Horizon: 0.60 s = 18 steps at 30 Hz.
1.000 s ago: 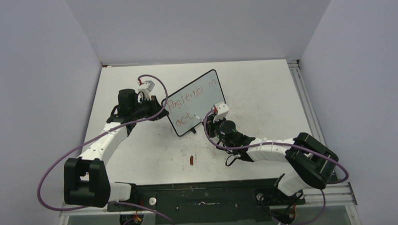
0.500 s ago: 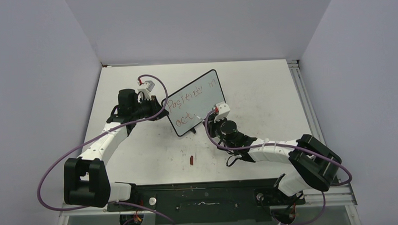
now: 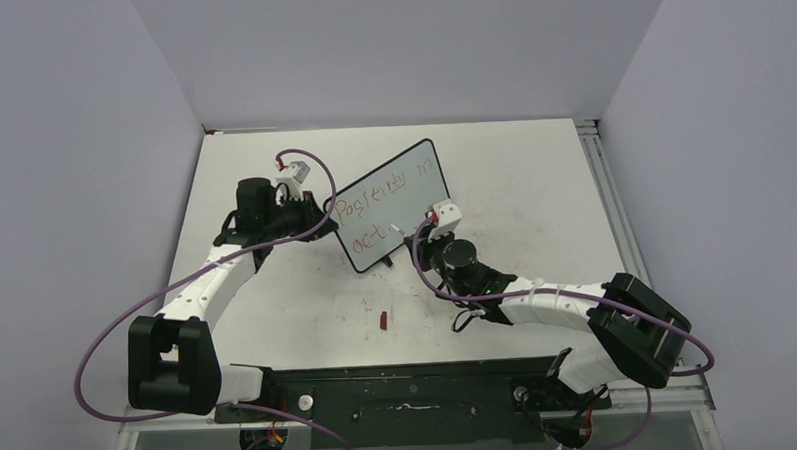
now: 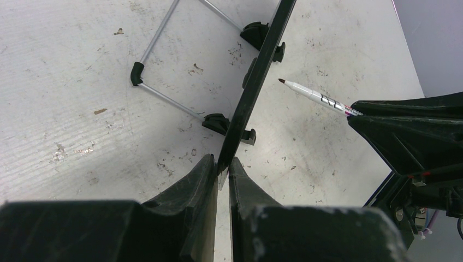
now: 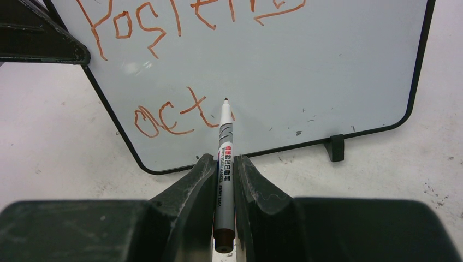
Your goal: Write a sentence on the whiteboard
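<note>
whiteboard [image 3: 414,197]: small, rounded corners, thin black frame, glossy white face; stands on the smudged white table [image 3: 533,180], straight ahead of the right gripper [image 5: 224,159].
sentence [image 5: 195,105]: reddish handwriting in two lines, the lower reading "act".
marker [image 5: 224,139]: slim grey-white pen, tip just short of the face, right of "act".
right gripper: clamped on the marker.
left gripper [image 4: 222,164]: pinched on the whiteboard's edge.

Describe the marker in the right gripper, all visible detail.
The marker is a slim pen: pale grey barrel, printed label with a red patch, fine dark tip. The right gripper clamps its rear half. It points at the whiteboard, tip just right of the reddish "act"; the left wrist view shows a gap from the face.
</note>
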Tool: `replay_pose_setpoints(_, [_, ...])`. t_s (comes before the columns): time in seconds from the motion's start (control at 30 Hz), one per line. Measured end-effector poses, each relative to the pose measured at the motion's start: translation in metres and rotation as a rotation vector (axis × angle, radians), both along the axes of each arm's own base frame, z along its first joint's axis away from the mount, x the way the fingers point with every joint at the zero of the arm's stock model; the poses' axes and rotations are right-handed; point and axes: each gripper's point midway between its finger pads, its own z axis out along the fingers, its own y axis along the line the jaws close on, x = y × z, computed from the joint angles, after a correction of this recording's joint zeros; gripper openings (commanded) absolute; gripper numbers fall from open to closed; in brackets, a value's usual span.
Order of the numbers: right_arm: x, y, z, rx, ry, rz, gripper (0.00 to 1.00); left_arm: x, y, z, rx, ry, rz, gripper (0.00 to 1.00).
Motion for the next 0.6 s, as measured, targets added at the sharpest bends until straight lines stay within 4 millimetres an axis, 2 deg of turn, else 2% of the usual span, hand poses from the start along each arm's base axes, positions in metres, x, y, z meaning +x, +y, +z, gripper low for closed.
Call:
replay_pose_setpoints(0.13, [0.003, 0.003, 0.001, -0.003, -0.007, 0.002, 0.05, 0.000, 0.000, 0.000, 0.000, 0.000, 0.000, 0.00])
replay_pose_setpoints(0.47, [0.006, 0.006, -0.011, -0.031, 0.006, 0.003, 0.05, 0.000, 0.000, 0.000, 0.000, 0.000, 0.000, 0.00])
replay_pose_setpoints(0.6, [0.006, 0.007, -0.009, -0.024, 0.000, 0.003, 0.05, 0.000, 0.000, 0.000, 0.000, 0.000, 0.000, 0.00])
